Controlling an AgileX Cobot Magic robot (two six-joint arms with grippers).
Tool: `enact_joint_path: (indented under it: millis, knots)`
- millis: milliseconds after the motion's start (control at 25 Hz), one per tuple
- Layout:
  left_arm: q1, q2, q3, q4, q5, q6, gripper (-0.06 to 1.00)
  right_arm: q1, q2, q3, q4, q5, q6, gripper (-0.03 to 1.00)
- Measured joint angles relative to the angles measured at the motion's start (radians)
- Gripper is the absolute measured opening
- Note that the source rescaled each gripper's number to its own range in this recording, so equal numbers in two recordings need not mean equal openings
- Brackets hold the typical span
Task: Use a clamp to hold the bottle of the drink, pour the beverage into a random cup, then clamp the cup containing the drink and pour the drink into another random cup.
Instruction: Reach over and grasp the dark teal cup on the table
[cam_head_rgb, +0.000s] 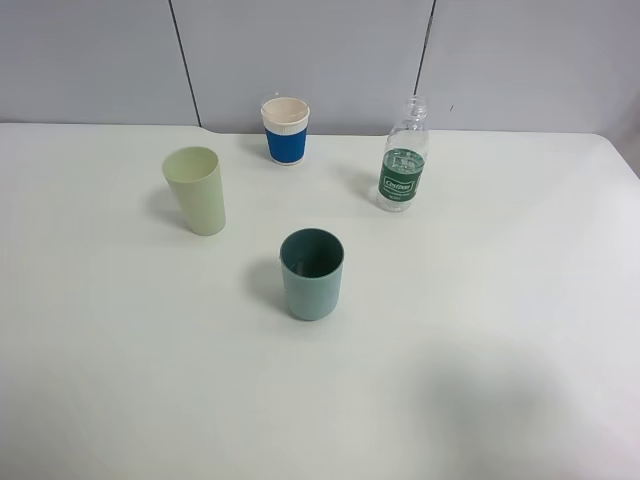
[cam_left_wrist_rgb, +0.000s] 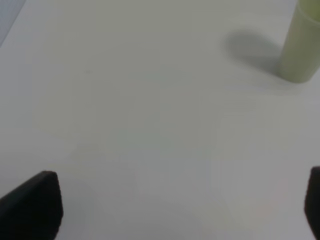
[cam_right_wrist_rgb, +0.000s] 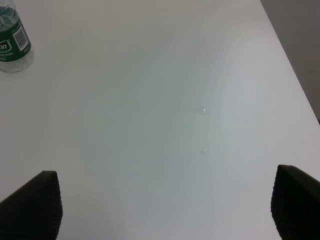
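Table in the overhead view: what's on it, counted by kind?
Cups: 3 (green cup, blue cup, teal cup)
Bottles: 1 (bottle)
Total: 4

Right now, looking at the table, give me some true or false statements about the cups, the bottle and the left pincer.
1. The bottle stands upright, to the right of the blue-sleeved cup in the high view. True.
2. The teal cup lies on its side. False: it stands upright.
3. The left pincer grips the pale green cup. False: the pincer is open and empty, and the cup stands apart from it.
4. The teal cup stands nearer the front of the table than the other two cups. True.
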Motion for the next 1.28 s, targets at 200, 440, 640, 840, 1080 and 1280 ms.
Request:
enact_joint_path:
  millis: [200,440,640,840,1080,1280]
  knots:
    - [0.000,0.000,0.000,0.000,0.000,0.000,0.96,0.000,0.000,0.000,0.000,0.000,0.000,0.66]
    - [0.000,0.000,0.000,0.000,0.000,0.000,0.96,0.000,0.000,0.000,0.000,0.000,0.000,0.66]
    - [0.000,0.000,0.000,0.000,0.000,0.000,0.96,0.000,0.000,0.000,0.000,0.000,0.000,0.66]
    - [0.000,0.000,0.000,0.000,0.000,0.000,0.96,0.000,0.000,0.000,0.000,0.000,0.000,0.66]
    - [0.000,0.000,0.000,0.001,0.000,0.000,0.96,0.000,0.000,0.000,0.000,0.000,0.000,0.66]
    - [0.000,0.000,0.000,0.001,0.000,-0.001,0.96,0.000,0.000,0.000,0.000,0.000,0.000,0.66]
